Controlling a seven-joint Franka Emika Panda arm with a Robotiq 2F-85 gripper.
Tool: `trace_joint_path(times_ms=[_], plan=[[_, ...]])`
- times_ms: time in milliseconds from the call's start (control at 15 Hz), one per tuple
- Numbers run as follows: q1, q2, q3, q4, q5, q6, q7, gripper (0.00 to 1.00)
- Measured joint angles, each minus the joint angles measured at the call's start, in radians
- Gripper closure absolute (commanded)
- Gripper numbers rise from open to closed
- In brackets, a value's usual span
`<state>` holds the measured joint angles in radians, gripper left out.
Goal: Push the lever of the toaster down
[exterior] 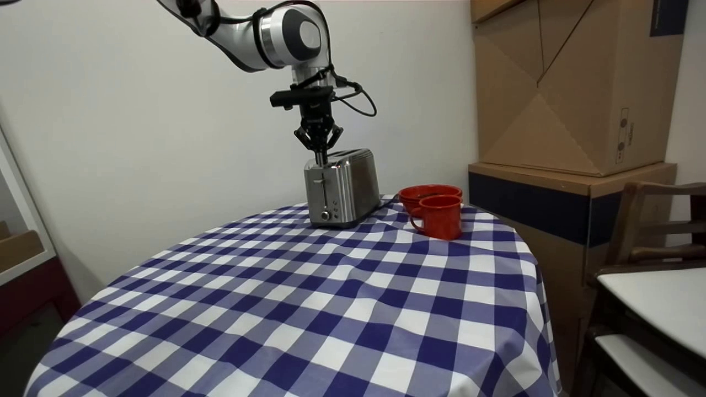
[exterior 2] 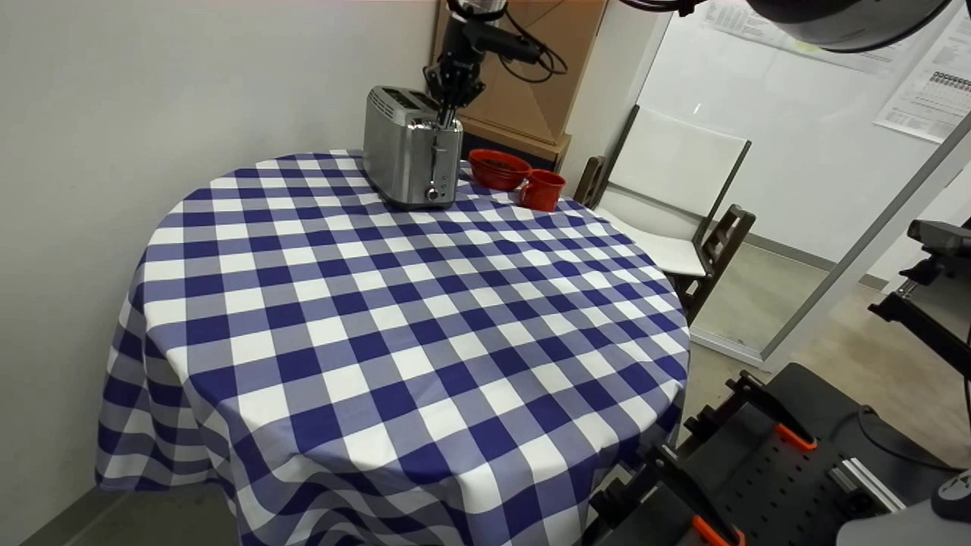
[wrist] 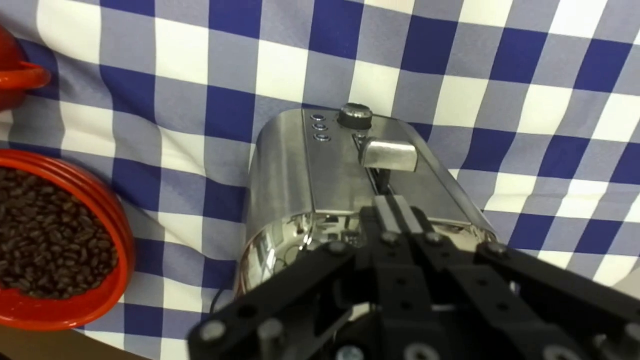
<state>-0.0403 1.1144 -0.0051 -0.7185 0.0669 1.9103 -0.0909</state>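
Seeing a blue-&-white checked tablecloth [exterior 2: 410, 303] spreading round, wrinkling btwn the toaster [exterior: 337, 193] and the red bowl [wrist: 125, 250] w/ dark beans [wrist: 50, 235], hanging in folds at the edge. Finding the toaster upright on it, at the far side in both ext. views, close to the pale wall [exterior: 165, 110]. Pointing the gripper [wrist: 391, 198] down, just above the lever [wrist: 389, 155]; unable to tell if touching. Holding the jaws together, fingers [wrist: 387, 217] side by side w/ hardly a gap, gripping nothing visible. Spotting the red cup [exterior: 444, 218] just beside the bowl. Noting cardboard boxes [exterior: 551, 82] stacked in the corner; in an ext. view, catching a chair [exterior 2: 679, 159] w/ white seat & back, white panel [exterior 2: 804, 136] w/ printed sheets [exterior 2: 929, 91], tan floor [exterior 2: 857, 326], black perforated platform [exterior 2: 751, 455] w/ orange-tipped clamps [exterior 2: 781, 417], low R.
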Motion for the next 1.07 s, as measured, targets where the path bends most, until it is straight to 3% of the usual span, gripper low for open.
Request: trace_joint_path(times_ms=[1067], plan=[[0.026,0.152,-0.011,0.058,-0.001,0.034,0.01,1.0]])
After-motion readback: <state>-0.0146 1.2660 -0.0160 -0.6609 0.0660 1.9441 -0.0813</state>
